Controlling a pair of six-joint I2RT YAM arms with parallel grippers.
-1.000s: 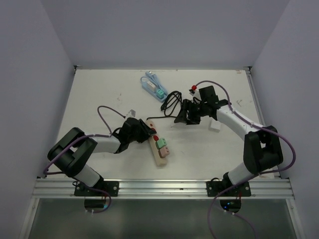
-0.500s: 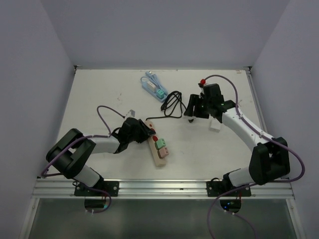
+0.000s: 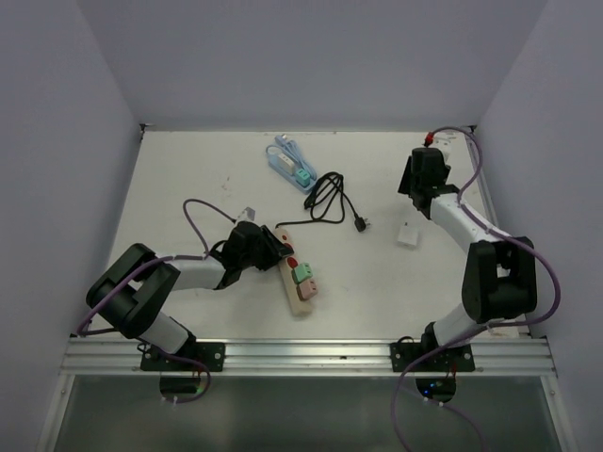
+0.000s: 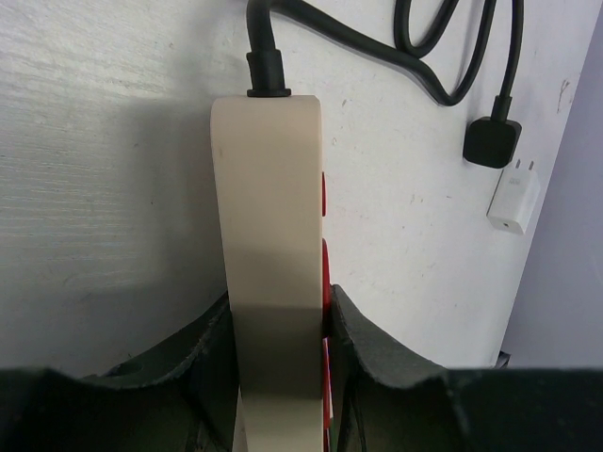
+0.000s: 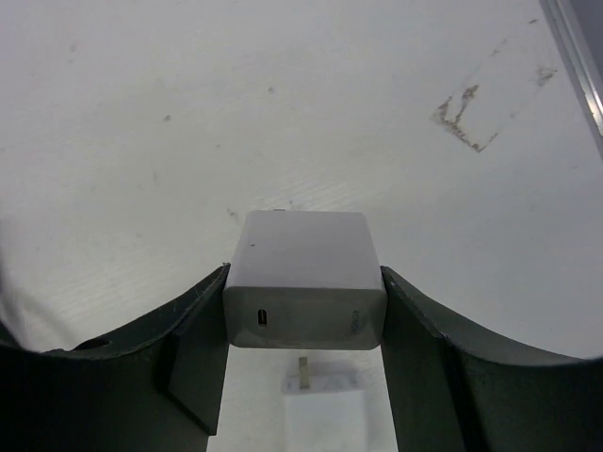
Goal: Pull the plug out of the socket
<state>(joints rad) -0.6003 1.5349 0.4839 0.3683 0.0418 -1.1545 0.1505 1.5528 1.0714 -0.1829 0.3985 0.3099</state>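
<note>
A cream power strip (image 3: pixel 300 280) lies on the table with a green plug and a pink plug in it. My left gripper (image 3: pixel 256 243) is shut on its end. In the left wrist view the strip (image 4: pixel 268 207) stands between the fingers (image 4: pixel 372 348), its black cord (image 4: pixel 264 56) leaving at the far end. My right gripper (image 3: pixel 426 175) is at the back right, raised above the table. In the right wrist view it (image 5: pixel 303 282) is shut on a white charger plug (image 5: pixel 303 273).
A black cable (image 3: pixel 328 196) with a loose black plug (image 3: pixel 362 223) lies mid-table. A second white adapter (image 3: pixel 407 235) lies near it and shows below my right fingers (image 5: pixel 325 410). Blue and teal items (image 3: pixel 290 163) lie at the back. Walls enclose three sides.
My right arm has swung from the middle of the table to the back right. The black plug stays on the table. The left arm has not moved.
</note>
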